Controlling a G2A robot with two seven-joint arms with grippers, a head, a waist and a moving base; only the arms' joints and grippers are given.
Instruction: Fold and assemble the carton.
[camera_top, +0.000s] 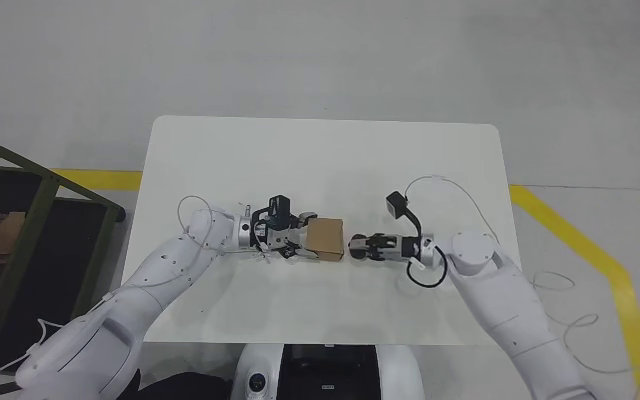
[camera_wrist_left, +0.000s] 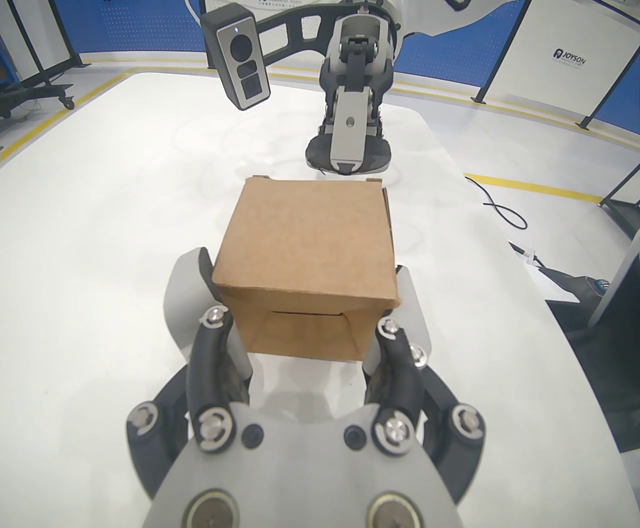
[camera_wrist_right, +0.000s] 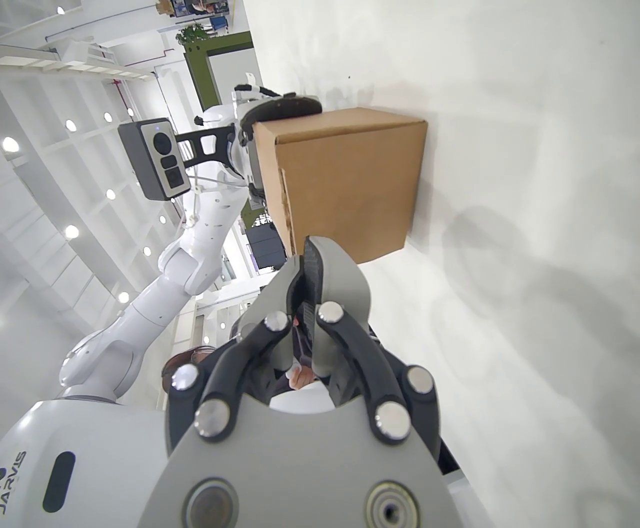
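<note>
The carton (camera_top: 325, 239) is found at the centre of the top view, lying on its side on the white table (camera_top: 320, 150). Its open end is turned towards the left gripper (camera_wrist_left: 302, 272), and a bare cardboard interior with a slotted flap is seen. The left gripper's fingers (camera_wrist_left: 197, 280) are spread to carton width and pressed against both side walls. The right gripper (camera_wrist_right: 310, 255) is pinched together and holds nothing. Its tip is just short of the carton's closed end.
</note>
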